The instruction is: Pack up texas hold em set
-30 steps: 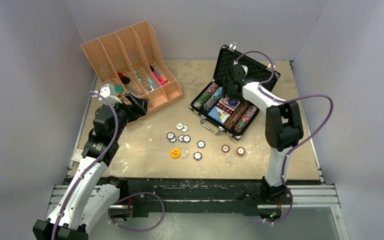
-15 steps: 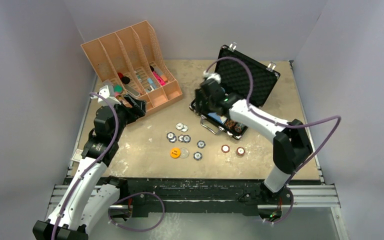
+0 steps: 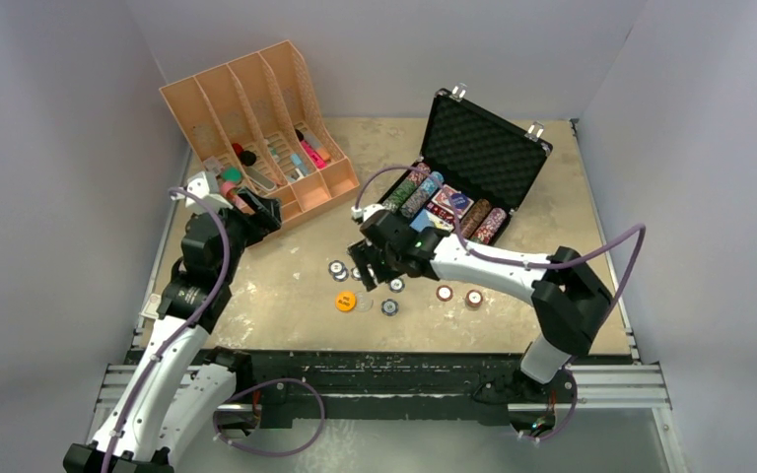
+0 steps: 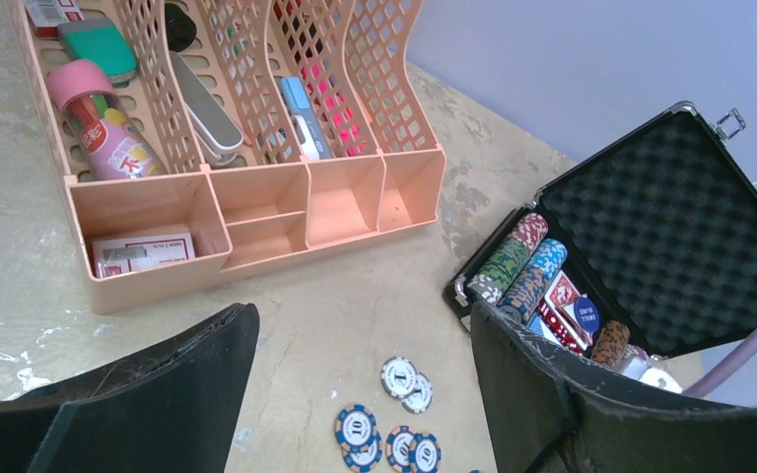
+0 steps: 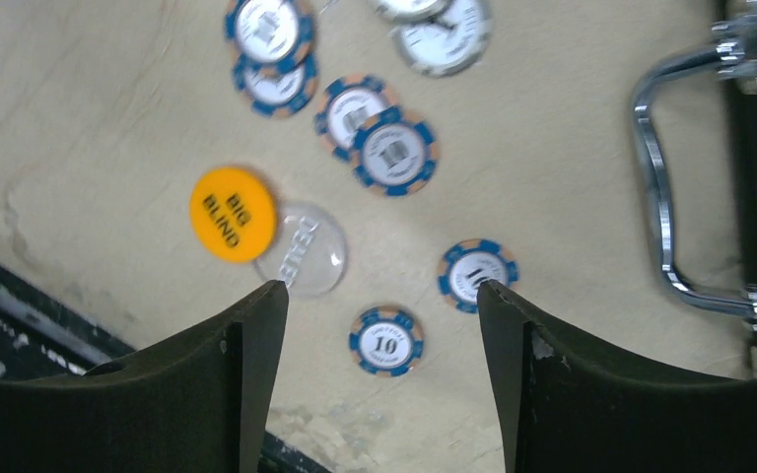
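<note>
Right claw [image 5: 379, 296] has swung off the open case [image 3: 483, 148], where it hung a second ago, and now hangs low over the loose chips [image 5: 386, 148] on the table [image 3: 276, 296] in front of it. Its jaws stand apart with nothing between them.

In the wrist view, one blue-edged chip marked 10 [image 5: 386, 342] lies right under the gap. A second chip [image 5: 477, 275] lies just inside one finger. The yellow button [image 5: 233, 214] and the clear button [image 5: 301, 250], which touch, lie just ahead of the other finger. The case's handle [image 5: 655, 187] lies well off to the side, past the second chip.

Two red chips [image 3: 445, 293] sit behind the claw, nearer its own arm.

Left claw [image 4: 360, 325] has barely shifted. Its jaws are apart and empty. The organiser [image 4: 256, 197] is just ahead of it, and the case is farther ahead and off to one side.

The case stays on the far side of the table, lid up, with rows of chips [image 3: 416, 192] and cards [image 3: 450, 204] already lying in it.

The move reads as one trip to the case finished and the next pick starting, probably the yellow or clear button. Several chips and both buttons are still out and the lid is unlatched, so the packing looks partly done.
</note>
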Tool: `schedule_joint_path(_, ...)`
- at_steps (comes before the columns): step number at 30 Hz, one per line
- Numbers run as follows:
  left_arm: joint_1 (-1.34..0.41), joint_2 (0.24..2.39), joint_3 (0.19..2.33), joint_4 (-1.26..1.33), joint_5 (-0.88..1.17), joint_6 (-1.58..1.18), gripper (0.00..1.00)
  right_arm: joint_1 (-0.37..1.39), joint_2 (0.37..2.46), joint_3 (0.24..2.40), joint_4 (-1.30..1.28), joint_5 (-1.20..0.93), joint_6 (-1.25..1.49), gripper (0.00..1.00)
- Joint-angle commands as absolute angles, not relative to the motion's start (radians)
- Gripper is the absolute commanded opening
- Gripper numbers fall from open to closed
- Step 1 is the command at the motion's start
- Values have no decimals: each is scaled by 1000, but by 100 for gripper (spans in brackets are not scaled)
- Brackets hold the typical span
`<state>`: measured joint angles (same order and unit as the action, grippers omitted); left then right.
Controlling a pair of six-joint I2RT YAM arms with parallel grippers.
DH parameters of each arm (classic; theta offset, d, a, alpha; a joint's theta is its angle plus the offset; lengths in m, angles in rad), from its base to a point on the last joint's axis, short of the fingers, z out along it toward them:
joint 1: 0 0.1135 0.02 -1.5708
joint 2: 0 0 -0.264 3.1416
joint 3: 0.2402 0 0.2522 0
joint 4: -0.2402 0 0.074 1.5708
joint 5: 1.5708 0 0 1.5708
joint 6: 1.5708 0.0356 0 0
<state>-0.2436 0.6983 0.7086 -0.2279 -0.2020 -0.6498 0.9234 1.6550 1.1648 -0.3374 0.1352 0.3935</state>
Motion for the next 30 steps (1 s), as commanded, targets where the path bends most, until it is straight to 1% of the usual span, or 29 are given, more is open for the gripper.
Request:
schedule_joint_path(1, -248, 701, 747, -206, -215, -630, 78, 1011, 1674, 1167, -328, 125, 280, 76)
schedule_joint_path(5, -247, 708, 747, -207, -214, -625, 78, 1056, 1736, 1173, -319, 153, 239, 80)
schedule_joint_path(16, -246, 723, 743, -192, -194, -619, 77, 1089, 1822, 1163, -254, 184, 191, 79)
schedule_joint_path(26, -245, 735, 741, -187, -194, -620, 77, 1088, 1894, 1171, -211, 133, 208, 65)
schedule_joint_path(30, -245, 736, 741, -187, -195, -620, 77, 1086, 1903, 1173, -216, 130, 216, 48)
